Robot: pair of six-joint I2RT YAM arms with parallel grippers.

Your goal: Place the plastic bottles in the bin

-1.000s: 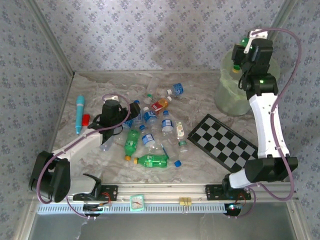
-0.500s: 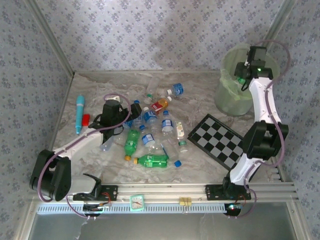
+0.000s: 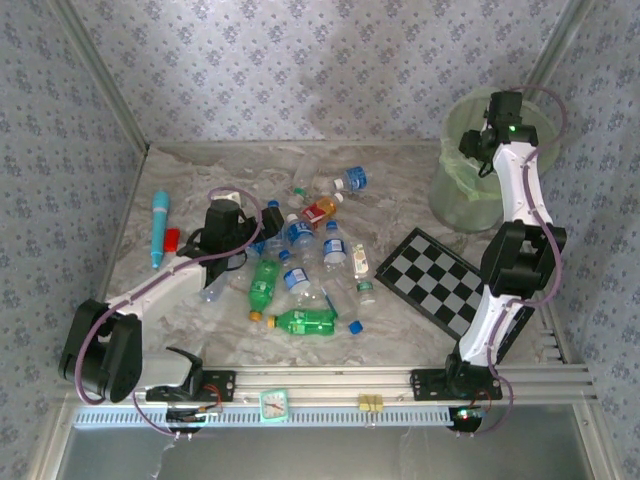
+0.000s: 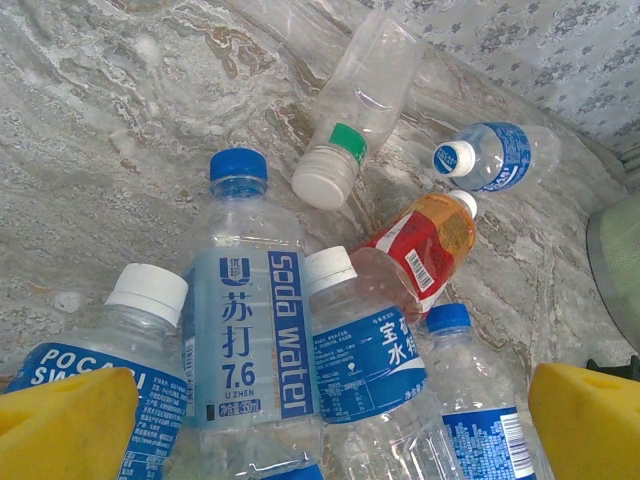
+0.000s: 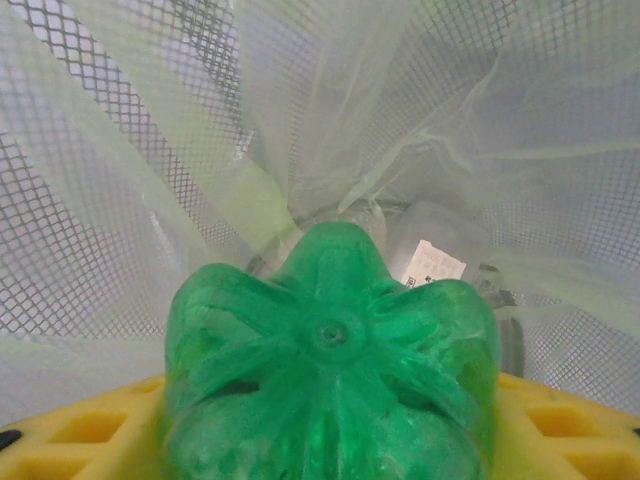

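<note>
Several plastic bottles (image 3: 300, 262) lie heaped mid-table, mostly clear with blue labels, two of them green (image 3: 303, 321), one red-orange labelled (image 3: 319, 210). My left gripper (image 3: 262, 228) hovers low over the heap's left side and is open. In the left wrist view its yellow fingertips (image 4: 65, 425) flank a "soda water" bottle (image 4: 245, 330) and a white-capped one (image 4: 365, 350), touching neither. At the back right my right gripper (image 3: 478, 148) reaches into the pale-green bin (image 3: 455, 200). A green bottle (image 5: 330, 380) sits between its yellow fingers, cap end pointing down into the bag-lined bin (image 5: 300, 120).
A black-and-white checkerboard (image 3: 440, 282) lies between the heap and the bin. A turquoise tube (image 3: 159, 228) and a small red object (image 3: 172, 239) rest near the left wall. Patterned walls close in left, back and right. Another clear bottle (image 5: 430, 255) lies at the bin's bottom.
My right arm has swung from above the bin's rim down into its mouth, carrying the green bottle. The left arm and the heap have not moved.
</note>
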